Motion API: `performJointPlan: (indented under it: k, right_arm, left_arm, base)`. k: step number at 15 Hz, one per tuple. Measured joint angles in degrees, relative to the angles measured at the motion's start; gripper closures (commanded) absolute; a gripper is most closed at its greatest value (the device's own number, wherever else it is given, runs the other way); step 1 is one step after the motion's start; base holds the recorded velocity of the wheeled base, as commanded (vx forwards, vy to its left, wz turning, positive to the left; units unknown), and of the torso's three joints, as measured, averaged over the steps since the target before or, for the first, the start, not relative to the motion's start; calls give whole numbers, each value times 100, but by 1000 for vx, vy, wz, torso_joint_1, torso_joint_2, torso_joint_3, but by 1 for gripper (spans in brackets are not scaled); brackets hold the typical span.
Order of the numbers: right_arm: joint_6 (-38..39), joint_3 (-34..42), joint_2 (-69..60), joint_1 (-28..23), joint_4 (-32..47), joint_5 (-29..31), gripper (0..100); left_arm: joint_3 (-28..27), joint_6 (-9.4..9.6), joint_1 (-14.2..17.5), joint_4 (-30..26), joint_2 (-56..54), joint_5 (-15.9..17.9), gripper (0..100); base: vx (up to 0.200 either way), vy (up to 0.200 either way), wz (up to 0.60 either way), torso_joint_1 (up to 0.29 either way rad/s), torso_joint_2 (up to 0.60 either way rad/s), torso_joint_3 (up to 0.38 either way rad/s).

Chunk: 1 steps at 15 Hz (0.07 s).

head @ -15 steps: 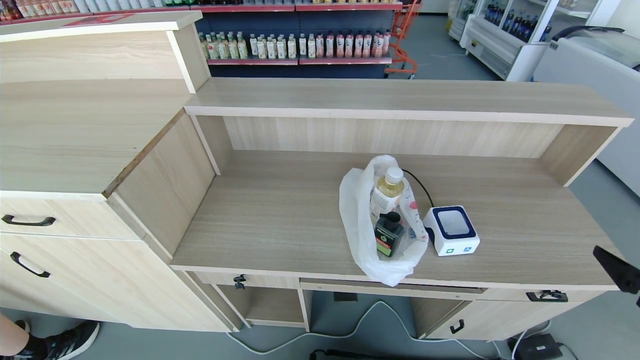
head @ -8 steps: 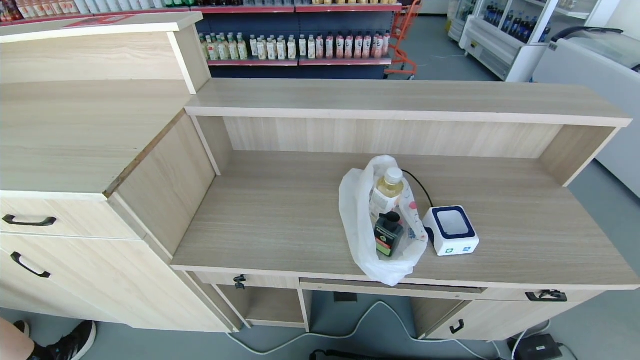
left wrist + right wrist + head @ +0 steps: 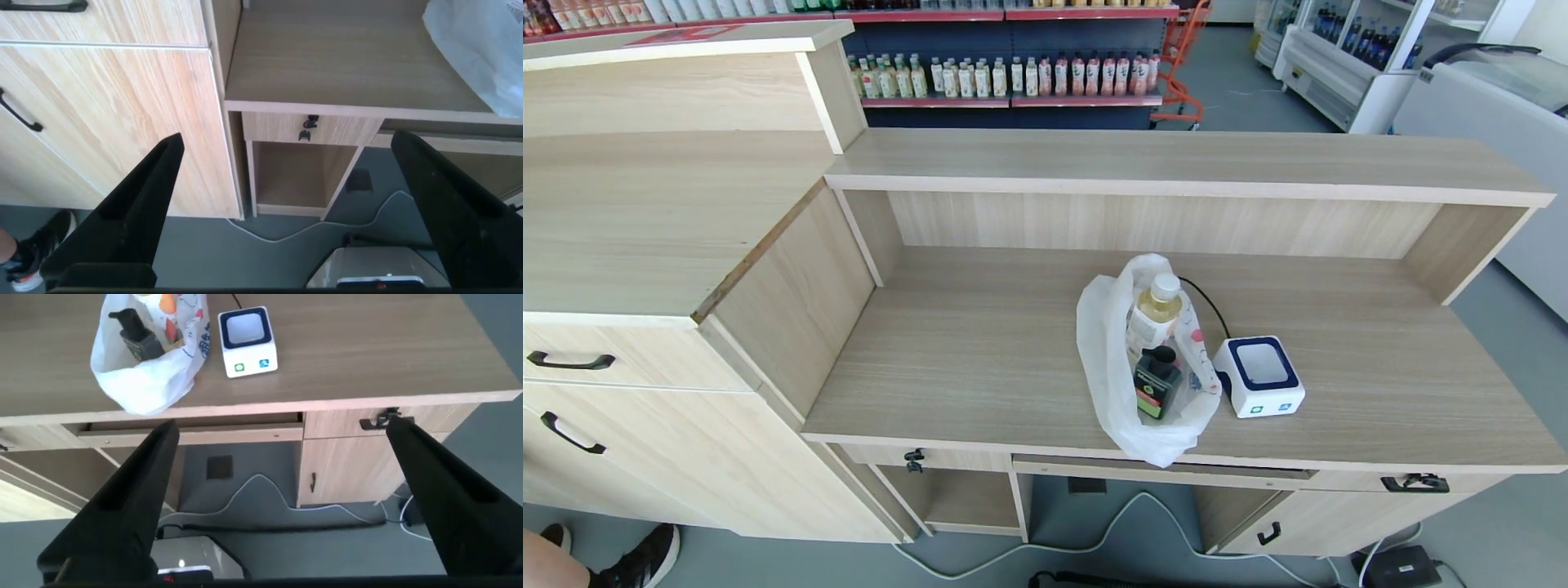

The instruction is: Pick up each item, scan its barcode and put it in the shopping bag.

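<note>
A white plastic shopping bag (image 3: 1104, 359) stands on the wooden counter (image 3: 980, 359), holding a yellow-liquid bottle (image 3: 1156, 314) and a black bottle (image 3: 1157, 382). The white barcode scanner (image 3: 1259, 376) sits just to the bag's right, with its cable running back. My left gripper (image 3: 286, 204) hangs open above and in front of the counter's left part, nothing between its fingers. My right gripper (image 3: 282, 498) is open too, high in front of the counter, with the bag (image 3: 143, 363) and scanner (image 3: 247, 341) beyond it.
A raised shelf (image 3: 1176, 163) runs along the back of the counter. A tall cabinet with drawers (image 3: 621, 359) stands at the left. Drawers and cables (image 3: 1111, 523) lie under the counter. A person's shoe (image 3: 637, 555) is at the floor's left corner.
A black gripper tip at the head view's right edge one second ago has dropped out of that view. The bag, bottles and scanner stay put.
</note>
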State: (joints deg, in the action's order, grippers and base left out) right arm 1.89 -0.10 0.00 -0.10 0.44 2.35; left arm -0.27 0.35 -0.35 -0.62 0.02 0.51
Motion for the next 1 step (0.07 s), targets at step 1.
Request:
performJointPlan:
  k: [1]
  right_arm:
    - [22,0,-13,5,-1,2,0]
  left_arm:
    - [2,-2,0,0,0,0,0]
  base:
    - [0,0,0,0,0,0]
